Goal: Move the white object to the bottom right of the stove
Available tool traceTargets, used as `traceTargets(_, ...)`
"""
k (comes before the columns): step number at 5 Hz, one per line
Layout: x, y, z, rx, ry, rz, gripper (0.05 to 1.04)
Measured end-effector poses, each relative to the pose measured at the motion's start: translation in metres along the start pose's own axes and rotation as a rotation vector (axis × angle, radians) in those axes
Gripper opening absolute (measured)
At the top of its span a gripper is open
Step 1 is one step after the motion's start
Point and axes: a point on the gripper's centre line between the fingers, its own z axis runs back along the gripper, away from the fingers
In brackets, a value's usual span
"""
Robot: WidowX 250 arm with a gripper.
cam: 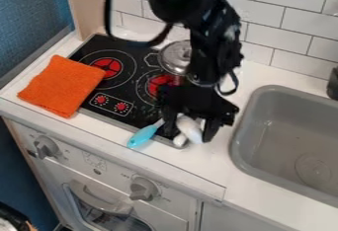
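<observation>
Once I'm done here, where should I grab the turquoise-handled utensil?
Probably the turquoise handle, from above, closing across its width. It is long and slim, slants out past the front edge of the stove towards the counter's front, and its wide end points away from the white object.

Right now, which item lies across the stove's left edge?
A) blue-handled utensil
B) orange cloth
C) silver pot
B: the orange cloth lies partly on the stove and partly on the white counter to its left.
</observation>
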Motion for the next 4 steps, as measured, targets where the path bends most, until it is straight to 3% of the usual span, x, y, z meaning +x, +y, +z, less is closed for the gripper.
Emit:
traceTargets(1,0.0059,-0.0126,-0.0081,0.033,0.001,-0.064,0.799)
traceTargets(2,0.0101,-0.0193,-0.0111,0.006,0.016,-0.078,0.861)
traceTargets(3,0.0068,-0.0185,-0.0168,0.009,0.040,-0.086,1.012)
traceTargets(4,0.0058,-0.0158,-0.0172,0.011,0.054,-0.074,1.009)
